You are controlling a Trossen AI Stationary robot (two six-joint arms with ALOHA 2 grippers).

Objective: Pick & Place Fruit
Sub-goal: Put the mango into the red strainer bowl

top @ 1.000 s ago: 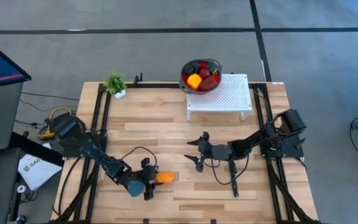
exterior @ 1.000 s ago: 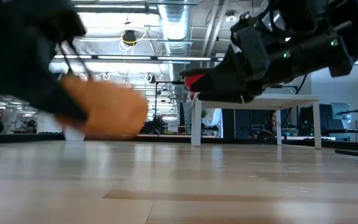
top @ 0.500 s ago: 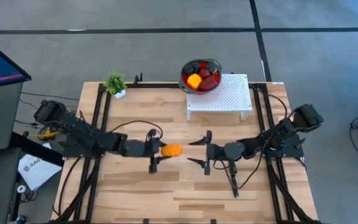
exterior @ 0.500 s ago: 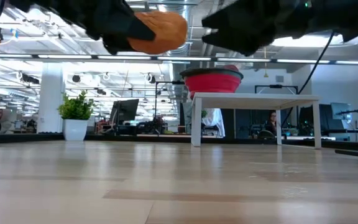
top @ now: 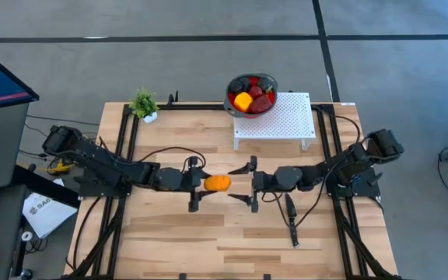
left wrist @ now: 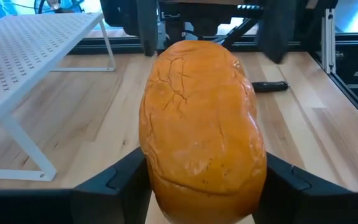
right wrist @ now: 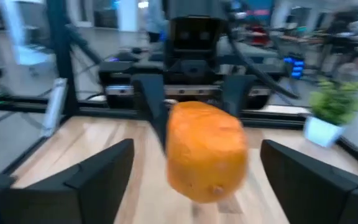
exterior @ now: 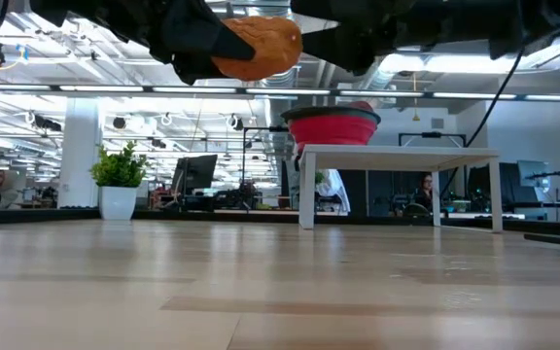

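I have the left end effector clenched on an orange fruit, held up in the air over the middle of the wooden surface; in the low view the fruit sits high, well clear of the planks. From the left wrist view the orange piece fills the gap between my two dark fingers, pressed on both sides, its skin crazed with fine cracks. The right end effector faces it from the other side, released, its fingers spread wide and lying to either side of the fruit's far end, not touching that I can see. The right wrist view shows the same piece between those spread fingers. The rest of the fruit, yellow, dark red and black pieces, lies heaped in the red bowl at the corner of the white perforated rack, well apart from both arms. A black-handled knife lies on the surface just under the right arm. A small potted plant stands at the far left edge.
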